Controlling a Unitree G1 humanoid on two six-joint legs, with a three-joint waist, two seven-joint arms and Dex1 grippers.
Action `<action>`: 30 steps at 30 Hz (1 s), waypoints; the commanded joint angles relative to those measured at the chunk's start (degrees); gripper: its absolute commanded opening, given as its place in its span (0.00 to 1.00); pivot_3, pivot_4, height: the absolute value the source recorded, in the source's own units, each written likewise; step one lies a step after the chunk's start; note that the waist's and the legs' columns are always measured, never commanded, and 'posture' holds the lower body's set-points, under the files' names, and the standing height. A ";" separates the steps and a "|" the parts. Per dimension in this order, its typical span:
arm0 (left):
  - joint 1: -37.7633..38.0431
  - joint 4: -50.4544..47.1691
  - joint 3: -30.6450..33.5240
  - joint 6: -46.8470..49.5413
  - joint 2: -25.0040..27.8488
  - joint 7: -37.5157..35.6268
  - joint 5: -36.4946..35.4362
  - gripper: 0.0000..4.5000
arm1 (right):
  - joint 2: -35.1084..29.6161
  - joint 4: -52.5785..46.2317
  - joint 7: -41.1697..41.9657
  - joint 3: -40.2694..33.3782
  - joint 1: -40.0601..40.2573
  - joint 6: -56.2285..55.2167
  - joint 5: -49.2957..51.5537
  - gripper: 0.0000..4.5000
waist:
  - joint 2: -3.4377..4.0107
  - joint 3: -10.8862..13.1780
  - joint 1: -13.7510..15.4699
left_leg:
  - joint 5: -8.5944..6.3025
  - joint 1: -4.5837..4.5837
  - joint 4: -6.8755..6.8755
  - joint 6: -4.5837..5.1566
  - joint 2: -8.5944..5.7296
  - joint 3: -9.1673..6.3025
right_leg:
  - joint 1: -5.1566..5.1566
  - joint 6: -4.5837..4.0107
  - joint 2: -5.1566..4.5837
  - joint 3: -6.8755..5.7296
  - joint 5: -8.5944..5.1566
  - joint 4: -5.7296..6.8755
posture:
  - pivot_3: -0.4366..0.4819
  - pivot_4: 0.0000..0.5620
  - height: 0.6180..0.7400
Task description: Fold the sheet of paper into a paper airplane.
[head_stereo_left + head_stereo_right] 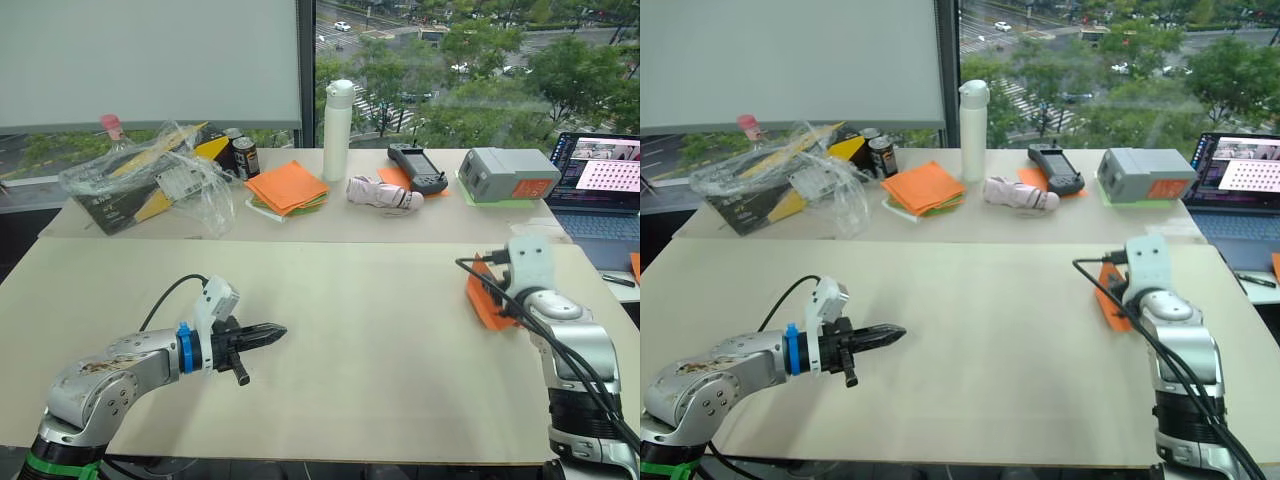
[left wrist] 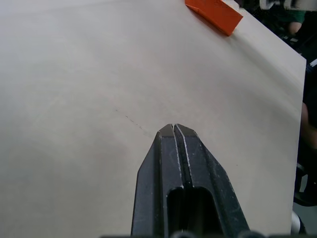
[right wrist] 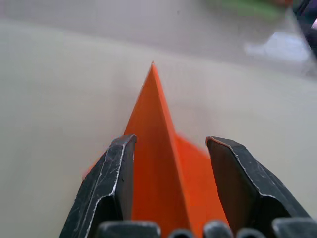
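The sheet of paper is folded into a narrow, pointed orange wedge, the paper airplane (image 1: 484, 300), lying near the right edge of the beige table (image 1: 380, 330). In the right wrist view my right gripper (image 3: 171, 142) is open, its fingers on either side of the wedge (image 3: 154, 148), whose tip points away from the wrist. My left gripper (image 1: 276, 331) hovers low over the table's left part, shut on nothing and pointing right. The left wrist view shows the wedge (image 2: 214, 12) far ahead of the left gripper (image 2: 173, 128).
On the far table stand a crumpled plastic bag (image 1: 150, 175), cans (image 1: 243, 155), a stack of orange and green sheets (image 1: 288, 187), a white bottle (image 1: 338, 130), a handheld device (image 1: 418, 165) and a grey box (image 1: 505, 172). A laptop (image 1: 605, 180) sits at the right.
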 commanded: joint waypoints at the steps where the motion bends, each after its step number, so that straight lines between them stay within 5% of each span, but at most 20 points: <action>1: 0.08 -1.14 2.17 -0.54 -0.37 1.42 -0.11 0.00 | 1.05 -5.84 -0.75 0.03 -3.33 -12.55 -0.07 0.57 | 0.00 0.00 -0.06 | 0.00 0.02 0.00 0.00 0.00 0.00 | 0.00 0.00 0.01 0.00 0.00 0.03 | 0.48 0.27 1.00; 16: 0.85 -0.68 7.69 -2.88 -7.51 9.45 0.16 0.00 | 12.54 -8.68 10.40 4.21 -1.96 -10.61 17.40 0.57 | 0.01 0.00 0.21 | 0.00 0.04 0.05 -0.01 0.01 -0.04 | 0.02 0.00 0.00 -0.01 0.00 0.08 | 0.48 0.27 1.00; 30: 3.62 -2.93 19.07 -5.08 -13.69 18.59 -5.66 0.00 | 8.46 -8.65 23.40 11.38 2.44 -9.85 24.16 0.57 | 0.00 -0.01 0.24 | 0.00 0.08 0.07 0.00 0.01 -0.05 | 0.02 0.00 0.00 -0.02 0.00 0.12 | 0.48 0.27 1.00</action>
